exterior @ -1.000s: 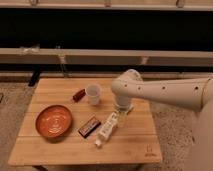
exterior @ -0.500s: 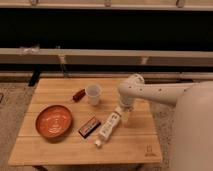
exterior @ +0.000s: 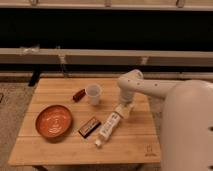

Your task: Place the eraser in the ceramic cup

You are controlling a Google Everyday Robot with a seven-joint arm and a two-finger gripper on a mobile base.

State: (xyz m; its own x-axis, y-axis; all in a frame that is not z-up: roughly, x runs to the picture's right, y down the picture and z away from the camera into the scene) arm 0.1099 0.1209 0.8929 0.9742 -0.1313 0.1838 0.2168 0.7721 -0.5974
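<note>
The ceramic cup [exterior: 93, 93] is small, white and upright, and stands at the middle back of the wooden table [exterior: 60, 150]. A small dark rectangular block [exterior: 89, 126], seemingly the eraser, lies flat in front of the cup, beside the orange bowl. My gripper [exterior: 125, 111] hangs from the white arm [exterior: 150, 89], pointing down, right of the cup. It is at the upper end of the lying white bottle [exterior: 109, 127]. It is well apart from the block.
An orange bowl [exterior: 53, 121] sits at the table's front left. A small reddish-brown object [exterior: 78, 94] lies just left of the cup. The arm's large white body [exterior: 187, 130] is at the table's right side. A dark bench and wall run behind.
The gripper has moved slightly right and down to the bottle's upper end. The arm's body has swung in and is at the right side. The objects have not moved.
</note>
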